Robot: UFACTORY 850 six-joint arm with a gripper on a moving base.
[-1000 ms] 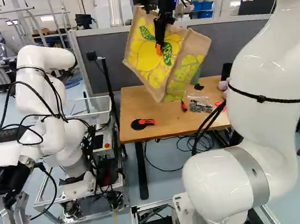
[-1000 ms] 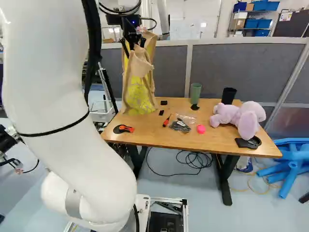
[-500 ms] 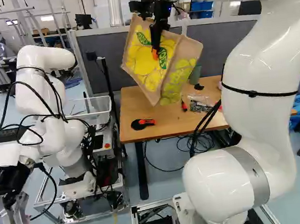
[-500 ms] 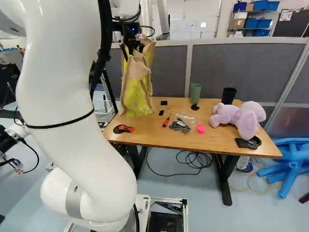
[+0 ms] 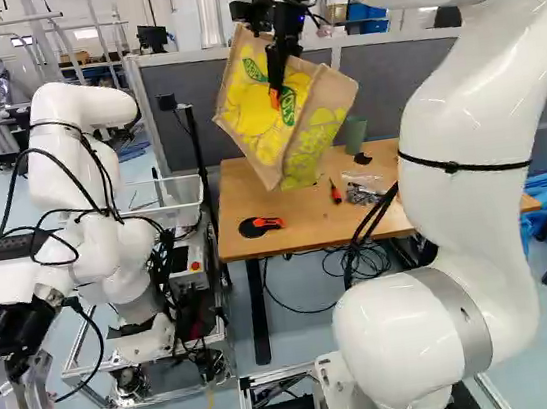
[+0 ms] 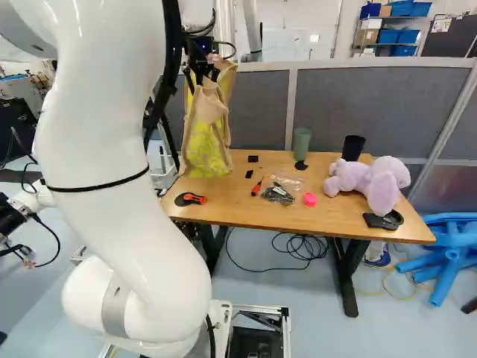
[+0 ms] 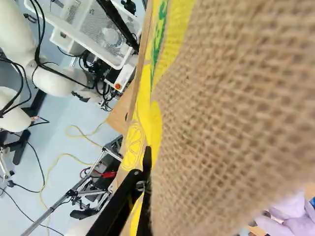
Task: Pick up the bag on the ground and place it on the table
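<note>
My gripper (image 5: 276, 95) is shut on the burlap bag (image 5: 251, 110), pinching its cloth. The yellow-printed bag hangs tilted in the left base view, in front of the wooden table's (image 5: 237, 194) back part. In the right base view the bag (image 6: 205, 145) overlaps the table's left end; whether its bottom touches the top I cannot tell. Seen from the wrist, the bag (image 7: 226, 98) fills much of the space ahead of and beside the gripper (image 7: 143, 179), and its cloth partly hides the fingers.
On the table are a red-and-black tool (image 6: 191, 199), a plastic bag of parts (image 6: 278, 192), a pink item (image 6: 310, 199), a green cup (image 6: 301, 144), a black cup (image 6: 353, 148) and a plush toy (image 6: 369, 179). Another robot (image 5: 90, 188) stands left; a grey partition (image 6: 373, 108) is behind.
The arm has carried the held bag a little to the left in both base views. Against the table the bag has shifted toward its left end. The base has not moved.
</note>
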